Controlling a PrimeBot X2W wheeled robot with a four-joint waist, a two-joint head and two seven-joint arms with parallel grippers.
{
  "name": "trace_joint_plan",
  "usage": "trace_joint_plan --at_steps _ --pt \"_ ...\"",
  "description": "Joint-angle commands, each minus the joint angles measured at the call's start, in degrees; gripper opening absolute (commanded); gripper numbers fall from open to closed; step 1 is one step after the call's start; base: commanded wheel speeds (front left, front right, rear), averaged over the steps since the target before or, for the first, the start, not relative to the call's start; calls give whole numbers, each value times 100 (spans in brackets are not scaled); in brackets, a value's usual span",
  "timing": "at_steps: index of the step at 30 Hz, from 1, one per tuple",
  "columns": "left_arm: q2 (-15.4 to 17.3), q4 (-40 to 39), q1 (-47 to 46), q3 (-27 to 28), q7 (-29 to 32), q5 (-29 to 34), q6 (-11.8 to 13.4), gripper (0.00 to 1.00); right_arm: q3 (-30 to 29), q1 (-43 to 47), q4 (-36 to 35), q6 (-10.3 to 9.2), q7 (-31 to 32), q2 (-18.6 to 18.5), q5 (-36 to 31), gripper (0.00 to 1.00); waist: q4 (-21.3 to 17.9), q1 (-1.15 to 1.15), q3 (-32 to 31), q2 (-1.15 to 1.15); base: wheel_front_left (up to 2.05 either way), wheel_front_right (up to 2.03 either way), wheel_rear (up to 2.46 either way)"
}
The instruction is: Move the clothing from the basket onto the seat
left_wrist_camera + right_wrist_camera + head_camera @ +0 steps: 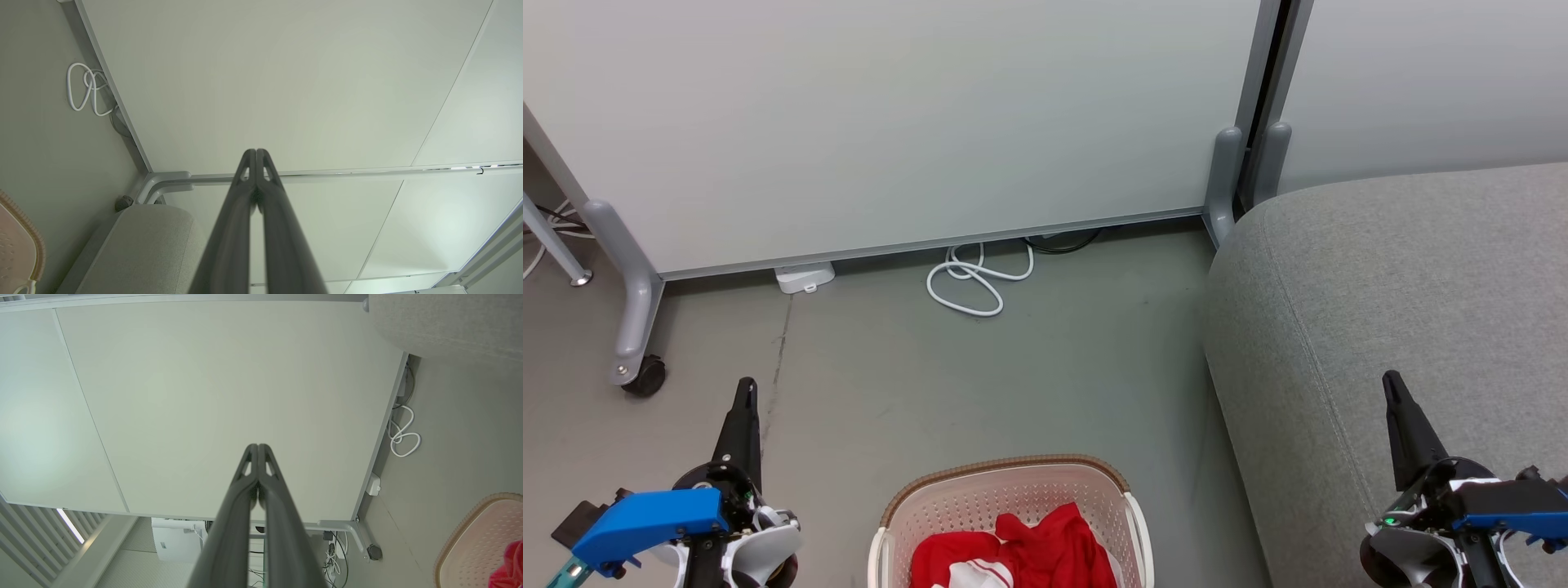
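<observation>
All the clothing (1029,551) that we can see, bright red fabric with a white part, lies crumpled inside the basket (1013,472) at the bottom edge of the head view. We cannot tell how many pieces it is. The basket stands on the floor (1013,367) just beside the seat (1405,286) — we judge this is so that the way from one to the other is short. The seat is on the robot's right side and, in the part we see, carries no red fabric, so no step of the task is done yet.

The left gripper (745,390) hangs over the floor left of the basket and the right gripper (1391,382) hangs before the seat. Both have their fingers pressed together and hold nothing — it looks like a rest pose before the reach.

Behind, a white cable (974,282) lies coiled under the partition panel (890,122). We find no brand, label or readable writing anywhere.
</observation>
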Motion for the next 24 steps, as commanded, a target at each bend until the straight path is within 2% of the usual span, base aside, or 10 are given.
trace_joint_plan --at_steps 1,7,8,13,18,24 --pt "-9 -7 -73 2 10 32 -28 0 -10 -87 11 17 7 -39 12 0 0 0 0 0 0 0 0" --pt "-9 -7 -73 2 10 32 -28 0 -10 -87 11 17 7 -39 12 0 0 0 0 0 0 0 0" --pt "0 0 0 0 -1 0 0 100 1 0 0 0 0 0 0 100 0 0 0 0 0 0 0" --pt "-36 254 276 -8 -11 -16 1 100 28 224 240 -8 -5 57 1 100 0 0 0 0 0 0 0" --pt "-33 169 307 -103 -162 40 2 100 210 215 155 -6 -154 51 -20 100 -3 0 0 0 0 0 0" --pt "-28 64 347 -168 -332 512 83 100 341 187 133 -5 -325 44 -420 100 -6 0 3 0 0 0 0"
